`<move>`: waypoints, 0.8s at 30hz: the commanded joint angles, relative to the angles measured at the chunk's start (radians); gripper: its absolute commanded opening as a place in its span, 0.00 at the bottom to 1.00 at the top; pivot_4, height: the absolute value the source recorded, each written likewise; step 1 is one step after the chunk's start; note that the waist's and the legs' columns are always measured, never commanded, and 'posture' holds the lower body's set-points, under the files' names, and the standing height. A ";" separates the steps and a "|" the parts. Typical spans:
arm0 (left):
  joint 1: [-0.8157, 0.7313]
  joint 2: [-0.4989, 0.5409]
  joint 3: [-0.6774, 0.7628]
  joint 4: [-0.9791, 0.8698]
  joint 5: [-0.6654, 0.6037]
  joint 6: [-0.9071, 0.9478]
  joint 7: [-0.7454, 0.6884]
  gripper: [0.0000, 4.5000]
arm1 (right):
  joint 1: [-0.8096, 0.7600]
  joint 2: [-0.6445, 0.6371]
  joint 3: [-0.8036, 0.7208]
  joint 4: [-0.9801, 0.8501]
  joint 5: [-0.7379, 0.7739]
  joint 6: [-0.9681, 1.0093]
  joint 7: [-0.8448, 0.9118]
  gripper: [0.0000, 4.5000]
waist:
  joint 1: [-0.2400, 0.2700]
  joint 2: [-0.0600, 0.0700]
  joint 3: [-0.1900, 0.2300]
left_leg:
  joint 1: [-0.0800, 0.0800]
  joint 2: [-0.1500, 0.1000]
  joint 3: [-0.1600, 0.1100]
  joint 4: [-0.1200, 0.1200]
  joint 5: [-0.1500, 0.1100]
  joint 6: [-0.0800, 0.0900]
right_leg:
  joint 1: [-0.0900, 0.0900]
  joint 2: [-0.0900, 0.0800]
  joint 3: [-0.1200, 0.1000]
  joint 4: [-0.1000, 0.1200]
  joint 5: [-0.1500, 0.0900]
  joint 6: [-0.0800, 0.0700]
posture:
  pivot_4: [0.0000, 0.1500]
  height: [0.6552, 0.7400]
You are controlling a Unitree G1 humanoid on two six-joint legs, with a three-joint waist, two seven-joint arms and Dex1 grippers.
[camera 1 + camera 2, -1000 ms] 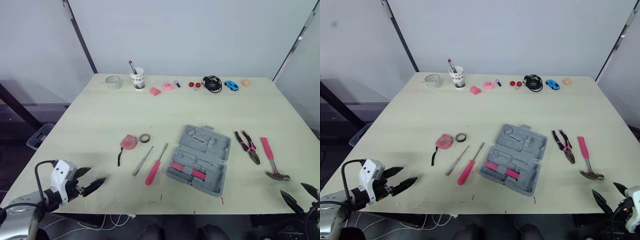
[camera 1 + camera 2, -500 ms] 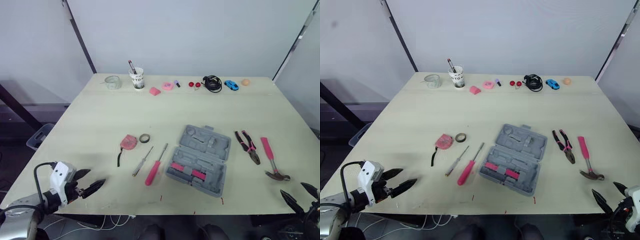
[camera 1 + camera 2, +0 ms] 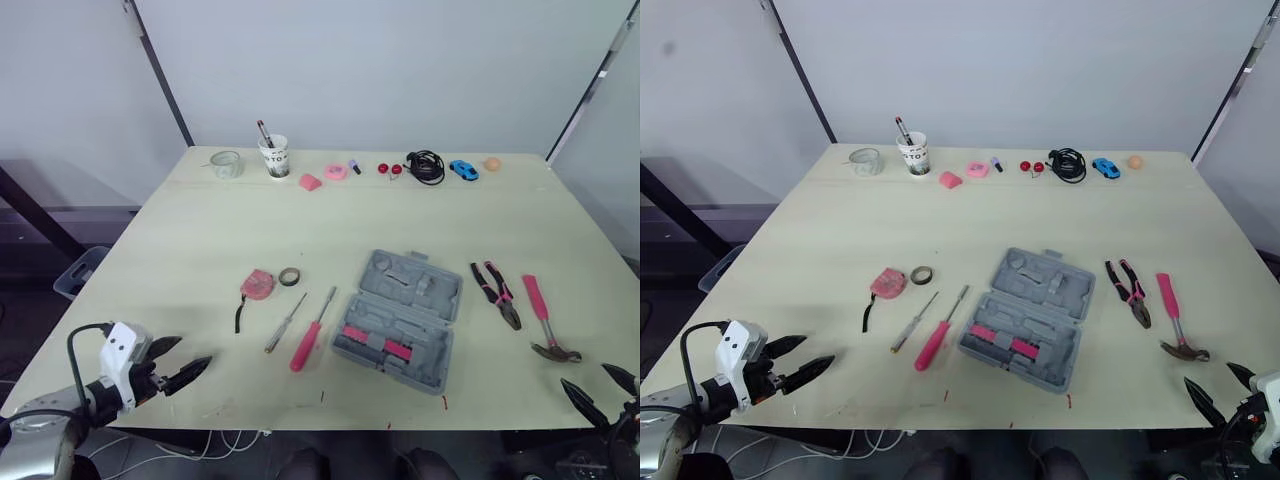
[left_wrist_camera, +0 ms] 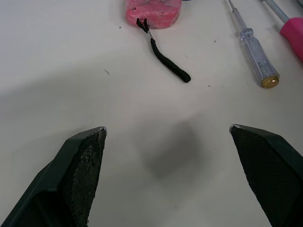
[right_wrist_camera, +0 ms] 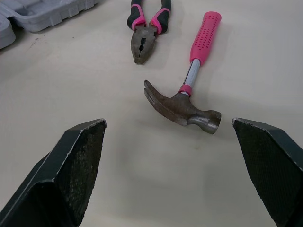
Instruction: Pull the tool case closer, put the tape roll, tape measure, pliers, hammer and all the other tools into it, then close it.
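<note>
A: While the grey tool case (image 3: 398,320) lies open in the middle of the table (image 3: 200,230), where are the tools?
B: The pliers (image 3: 496,292) and hammer (image 3: 545,320) lie right of it. The tape roll (image 3: 289,276), tape measure (image 3: 257,285) and 2 screwdrivers (image 3: 304,352) lie left of it.
A: And the grippers?
B: The left gripper (image 3: 193,352) and right gripper (image 3: 583,376) sit by the near edge, fingers wide apart, holding nothing.
</note>
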 commanded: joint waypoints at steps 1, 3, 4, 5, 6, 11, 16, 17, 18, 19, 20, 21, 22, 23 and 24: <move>-0.045 0.038 0.024 -0.010 -0.030 -0.014 -0.045 0.99 | 0.009 -0.009 -0.003 -0.051 0.014 -0.009 0.014 1.00 | -0.001 0.000 0.000 | 0.000 0.000 0.000 0.000 0.000 0.000 | 0.000 0.000 0.000 0.000 0.000 0.000 | 1.00 1.00; -0.101 0.060 0.010 0.024 -0.024 -0.013 -0.070 0.99 | 0.004 -0.009 0.004 -0.083 0.025 0.010 0.016 1.00 | -0.001 0.000 0.000 | 0.000 0.000 0.000 0.000 0.000 0.001 | 0.000 0.000 0.000 0.000 0.000 0.000 | 1.00 1.00; -0.130 0.067 0.003 0.042 -0.020 -0.013 -0.080 0.99 | 0.001 -0.010 0.007 -0.099 0.031 0.023 0.016 1.00 | -0.001 0.000 0.000 | 0.000 0.000 0.000 0.000 0.001 0.002 | 0.001 0.000 0.000 0.000 0.000 0.000 | 1.00 1.00; -0.161 0.074 -0.009 0.059 -0.014 -0.017 -0.096 0.99 | -0.003 -0.012 0.013 -0.114 0.033 0.035 0.015 1.00 | -0.001 0.000 0.000 | 0.000 0.000 0.000 0.000 0.002 0.004 | 0.001 0.001 -0.001 0.000 0.000 0.000 | 1.00 1.00; -0.187 0.079 -0.020 0.073 -0.010 -0.022 -0.109 0.99 | -0.006 -0.015 0.019 -0.128 0.033 0.045 0.014 1.00 | -0.001 0.000 0.000 | 0.000 0.000 0.000 0.000 0.002 0.004 | 0.001 0.001 -0.001 0.000 0.000 0.000 | 1.00 1.00; -0.317 0.093 -0.101 0.136 0.034 -0.046 -0.172 0.99 | -0.035 -0.023 0.055 -0.212 0.033 0.113 -0.005 1.00 | 0.000 0.001 0.000 | 0.000 -0.003 0.001 0.000 0.002 0.004 | 0.001 0.003 -0.005 0.000 0.000 0.000 | 1.00 1.00; -0.491 0.083 -0.202 0.225 0.083 -0.069 -0.229 0.99 | -0.089 -0.043 0.098 -0.277 0.017 0.191 -0.035 1.00 | 0.000 0.000 0.000 | -0.001 -0.008 0.000 0.002 0.003 0.005 | 0.001 0.011 -0.006 0.001 0.000 0.001 | 1.00 1.00; -0.530 0.076 -0.224 0.246 0.096 -0.075 -0.237 0.99 | -0.106 -0.048 0.109 -0.283 0.013 0.203 -0.038 1.00 | 0.000 0.000 0.000 | -0.001 -0.008 0.000 0.002 0.003 0.005 | 0.001 0.011 -0.006 0.001 0.000 0.001 | 1.00 1.00; -0.574 0.063 -0.249 0.270 0.108 -0.080 -0.251 0.99 | -0.125 -0.055 0.124 -0.292 0.010 0.222 -0.043 1.00 | 0.000 0.000 0.000 | -0.001 -0.008 0.000 0.004 0.003 0.005 | 0.002 0.013 -0.006 0.002 0.001 0.003 | 1.00 1.00; -0.605 0.054 -0.266 0.289 0.116 -0.084 -0.260 0.99 | -0.139 -0.060 0.134 -0.296 0.008 0.234 -0.046 1.00 | 0.000 0.000 0.000 | -0.002 -0.008 0.001 0.004 0.003 0.005 | 0.002 0.014 -0.007 0.002 0.002 0.005 | 1.00 1.00; -0.644 0.039 -0.292 0.314 0.132 -0.096 -0.267 0.99 | -0.159 -0.067 0.150 -0.301 0.003 0.250 -0.048 1.00 | 0.001 0.000 0.000 | -0.002 -0.008 0.001 0.005 0.003 0.005 | 0.003 0.015 -0.006 0.002 0.002 0.005 | 1.00 1.00; -0.671 0.028 -0.309 0.333 0.145 -0.105 -0.272 0.99 | -0.173 -0.073 0.160 -0.303 -0.001 0.262 -0.048 1.00 | 0.002 0.000 0.000 | -0.002 -0.008 0.001 0.005 0.003 0.005 | 0.003 0.015 -0.006 0.002 0.002 0.005 | 1.00 1.00; -0.707 0.009 -0.331 0.356 0.158 -0.109 -0.280 0.99 | -0.195 -0.080 0.176 -0.302 -0.005 0.288 -0.051 1.00 | 0.002 0.000 0.000 | -0.003 -0.007 0.000 0.007 0.003 0.005 | 0.003 0.017 -0.006 0.002 0.002 0.005 | 1.00 1.00; -0.734 -0.004 -0.346 0.377 0.167 -0.113 -0.288 0.99 | -0.210 -0.087 0.187 -0.301 -0.007 0.308 -0.055 1.00 | 0.002 0.000 0.000 | -0.004 -0.007 0.001 0.007 0.003 0.005 | 0.003 0.017 -0.006 0.002 0.002 0.005 | 1.00 1.00; -0.760 -0.018 -0.360 0.398 0.176 -0.116 -0.293 0.99 | -0.226 -0.092 0.199 -0.297 -0.017 0.317 -0.059 1.00 | 0.003 0.000 0.000 | -0.004 -0.007 0.000 0.007 0.003 0.005 | 0.003 0.017 -0.006 0.002 0.002 0.005 | 1.00 1.00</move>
